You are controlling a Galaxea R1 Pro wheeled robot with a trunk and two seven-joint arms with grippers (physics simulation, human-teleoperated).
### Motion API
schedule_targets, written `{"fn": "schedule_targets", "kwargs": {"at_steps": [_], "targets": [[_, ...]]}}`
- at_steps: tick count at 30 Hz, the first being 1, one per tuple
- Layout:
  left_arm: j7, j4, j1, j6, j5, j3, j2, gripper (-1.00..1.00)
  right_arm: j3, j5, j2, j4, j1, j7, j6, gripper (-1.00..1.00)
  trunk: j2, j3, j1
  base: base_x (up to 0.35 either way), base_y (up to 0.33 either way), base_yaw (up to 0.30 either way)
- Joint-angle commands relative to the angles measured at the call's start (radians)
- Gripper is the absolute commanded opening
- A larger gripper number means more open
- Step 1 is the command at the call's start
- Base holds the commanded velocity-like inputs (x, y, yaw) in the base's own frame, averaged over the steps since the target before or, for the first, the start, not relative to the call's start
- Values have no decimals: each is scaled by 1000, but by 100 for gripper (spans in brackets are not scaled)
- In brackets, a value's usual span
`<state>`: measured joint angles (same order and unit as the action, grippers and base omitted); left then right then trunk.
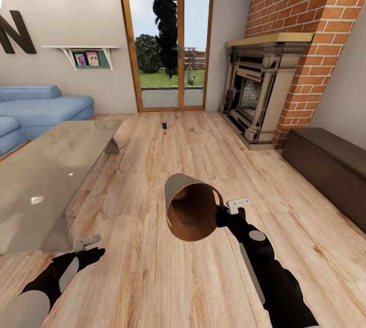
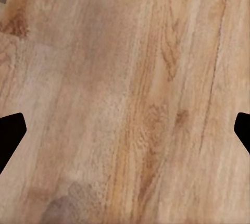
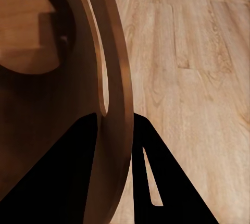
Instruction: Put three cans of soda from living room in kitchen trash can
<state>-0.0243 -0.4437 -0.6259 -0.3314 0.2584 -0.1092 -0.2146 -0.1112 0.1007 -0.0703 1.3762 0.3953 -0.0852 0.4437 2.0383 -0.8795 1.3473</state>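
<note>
I am in the living room. A dark blue can of soda (image 1: 164, 125) stands upright on the wood floor, well ahead of me and in front of the glass doors. My right gripper (image 1: 222, 214) is shut on the rim of the tash can (image 1: 190, 206), held off the floor and tipped so its coppery inside faces me. In the right wrist view the fingers of the right gripper (image 3: 117, 125) straddle the tash can's wall (image 3: 117, 78). My left gripper (image 1: 89, 246) hangs open and empty over the floor at the lower left; its tips sit far apart in the left wrist view (image 2: 125, 130).
A glass-topped coffee table (image 1: 51, 165) stands close on the left with a light blue sofa (image 1: 35, 109) behind it. The brick fireplace (image 1: 254, 94) and a low dark cabinet (image 1: 330, 165) line the right side. Wood floor runs between them toward the glass doors (image 1: 165, 43).
</note>
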Motion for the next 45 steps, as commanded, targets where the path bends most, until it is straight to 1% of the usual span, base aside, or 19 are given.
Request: {"fn": "schedule_targets", "kwargs": {"at_steps": [1, 7, 11, 16, 17, 18, 19, 20, 21, 23, 24, 27, 28, 30, 31, 33, 36, 38, 45], "targets": [[0, 0, 0, 0, 0, 0, 1, 100, 0, -6, 0, 1, 0, -5, 0, -100, 0, 0, 0, 0, 0, 0], [-6, 0, 2, 56, -2, 2, 0, 100, -6, -6, -1, 1, 0, -5, -1, -100, 0, 0, 0, -12, 0, 0], [-7, 0, 2, 65, -2, 2, 0, 100, -7, -6, -2, 1, 0, -4, -1, -100, 0, 0, 0, -193, 0, 0], [-9, 1, 2, 49, -4, 2, 3, 100, -6, -6, -2, 1, -1, -2, 1, -100, 0, 0, 0, -163, 0, 0], [-9, 2, 1, 1, -3, 2, 3, 100, -6, -6, -2, 1, -1, -1, 2, -100, 0, 0, 0, -64, 0, 0], [-9, 2, 1, -27, -3, 1, 2, 100, -7, -6, -3, 1, -1, -1, 2, -100, 0, 0, 0, -51, 0, 0], [-10, 1, 0, -113, -2, 1, 1, 100, -7, -6, -3, 1, -1, -1, 2, -100, 0, 0, 0, -33, 0, 0], [-11, 0, -1, -167, 0, 1, 0, 100, -8, -6, -3, 1, 0, -1, 2, -100, 0, 0, 0, -26, 0, 0], [-13, -3, -6, -272, 3, 1, -1, 100, -9, -6, -3, 1, 0, -1, 2, -100, 0, 0, 0, -17, 0, 0], [-15, -5, -18, -373, 4, 0, -2, 100, -9, -6, -3, 1, 0, -1, 3, -100, 0, 0, 0, -12, 0, 0], [-16, -7, -39, -462, 3, 0, -2, 100, -10, -6, -3, 1, 0, -2, 4, -100, 0, 0, 0, -7, 0, 0], [-17, -3, -82, -573, 2, 0, -4, 100, -10, -6, -3, 1, 0, -2, 4, -100, 0, 0, 0, -4, 0, 0], [-17, 0, -122, -652, 0, 1, -5, 100, -9, -6, -2, 1, 0, -2, 4, -100, 0, 0, 0, -2, 0, 0], [-17, 1, -139, -686, -1, 1, -5, 100, -10, -6, -2, 1, 0, -2, 4, -100, 0, 0, 0, -1, 0, 0], [-16, 8, -153, -716, -2, 1, -6, 100, -11, -7, -3, 2, 0, -2, 4, -100, 0, 0, 0, 0, 0, 0], [-16, 26, -159, -716, -2, 1, -7, 100, -12, -7, -3, 3, 0, -3, 4, -100, 0, 0, 0, 0, 0, 0], [-14, 63, -166, -716, 0, 1, -14, 100, -12, -7, -3, 6, 0, -3, 4, -100, 0, 0, 0, 0, 0, 0], [-11, 74, -168, -716, 3, 0, -25, 100, -12, -7, -3, 7, 0, -4, 4, -100, 0, 0, 0, 0, 0, 0], [-3, 81, -169, -716, 5, -1, -37, 100, -11, -7, -5, 7, -1, -4, 5, -100, 0, 0, 0, 0, 0, 0]]}}
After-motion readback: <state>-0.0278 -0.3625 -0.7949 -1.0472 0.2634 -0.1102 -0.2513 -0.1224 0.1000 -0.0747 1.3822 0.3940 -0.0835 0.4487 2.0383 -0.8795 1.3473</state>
